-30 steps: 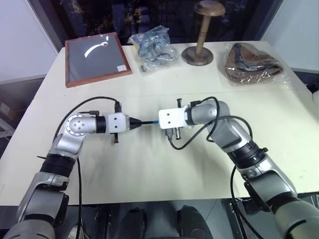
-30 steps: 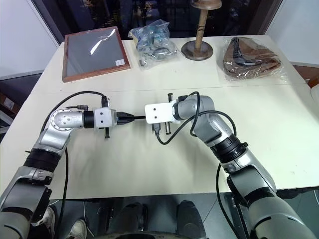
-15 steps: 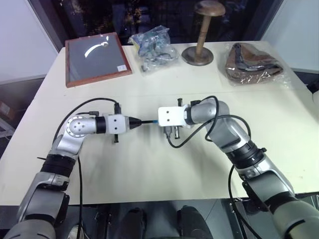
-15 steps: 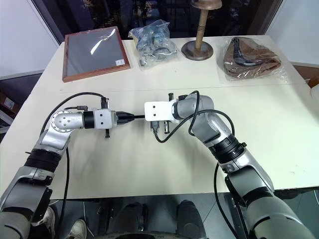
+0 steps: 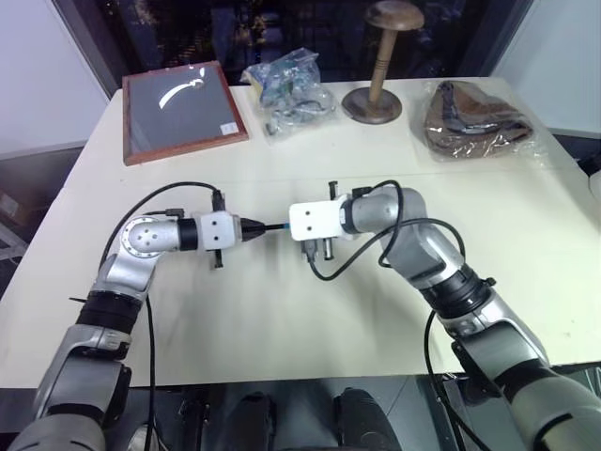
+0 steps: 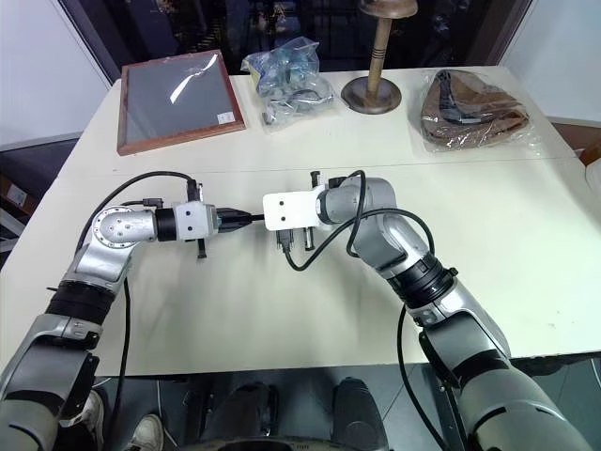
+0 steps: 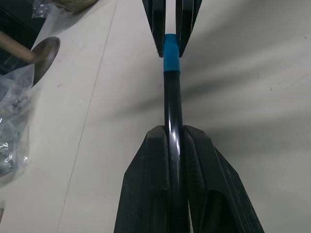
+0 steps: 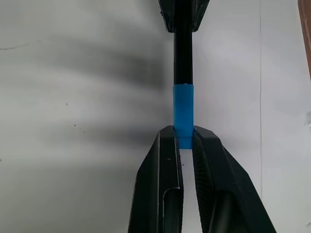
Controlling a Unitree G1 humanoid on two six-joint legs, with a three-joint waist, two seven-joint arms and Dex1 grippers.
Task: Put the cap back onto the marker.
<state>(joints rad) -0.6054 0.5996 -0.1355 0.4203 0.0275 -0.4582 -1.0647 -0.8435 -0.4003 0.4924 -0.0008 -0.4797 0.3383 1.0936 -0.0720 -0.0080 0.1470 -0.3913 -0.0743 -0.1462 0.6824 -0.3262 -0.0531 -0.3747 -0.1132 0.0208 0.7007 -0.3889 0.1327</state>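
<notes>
From the head, the left gripper (image 5: 246, 229) and right gripper (image 5: 285, 225) meet nose to nose above the middle of the tabletop (image 5: 282, 310), one marker (image 5: 268, 227) bridging them. Along the far edge sit one frame (image 5: 181, 110), one bag (image 5: 287, 89), one stand (image 5: 376, 66) and one pouch (image 5: 477, 122).

Left wrist: fingers (image 7: 155, 184) clamped on the marker's black barrel, which looks stiff, light and glossy, so likely slippery; hold it mid-barrel.

Right wrist: fingers (image 8: 160, 194) pinched on the one cap (image 8: 183, 114), already over the marker's end. It looks small and rigid; grip its closed end.
</notes>
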